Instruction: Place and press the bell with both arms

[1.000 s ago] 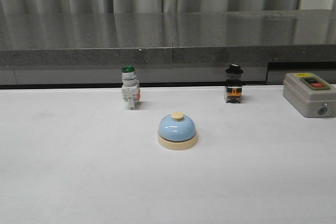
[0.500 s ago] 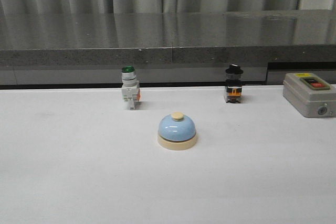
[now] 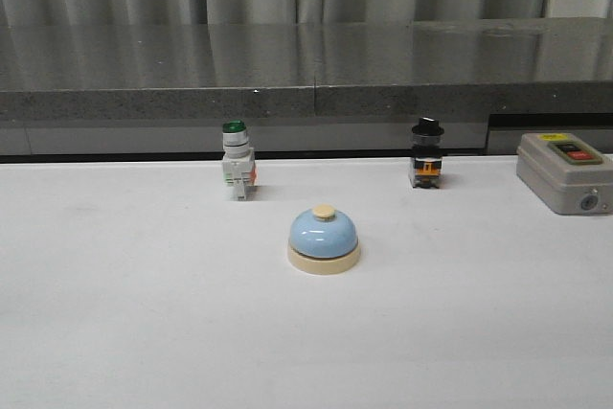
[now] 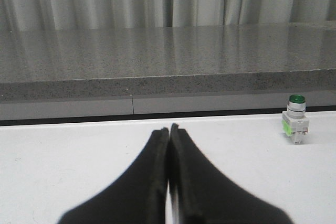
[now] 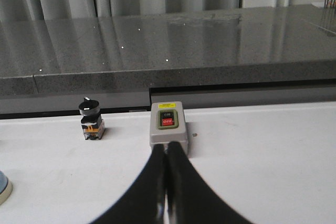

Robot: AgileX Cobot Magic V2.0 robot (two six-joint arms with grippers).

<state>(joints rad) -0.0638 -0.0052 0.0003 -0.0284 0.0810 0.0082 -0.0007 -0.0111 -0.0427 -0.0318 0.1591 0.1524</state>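
The light-blue dome bell (image 3: 324, 238) with a cream base and cream button stands upright on the white table, near the middle in the front view. Its edge shows at the rim of the right wrist view (image 5: 3, 186). Neither arm shows in the front view. My left gripper (image 4: 168, 128) is shut and empty over bare table, the bell out of its view. My right gripper (image 5: 167, 146) is shut and empty, its tips just before the grey switch box (image 5: 168, 124).
A green-capped white push-button switch (image 3: 237, 161) stands behind the bell to the left, also in the left wrist view (image 4: 295, 119). A black-knobbed selector switch (image 3: 426, 154) stands behind to the right. The grey on/off box (image 3: 565, 171) sits at the far right. A dark stone ledge (image 3: 306, 69) runs along the back.
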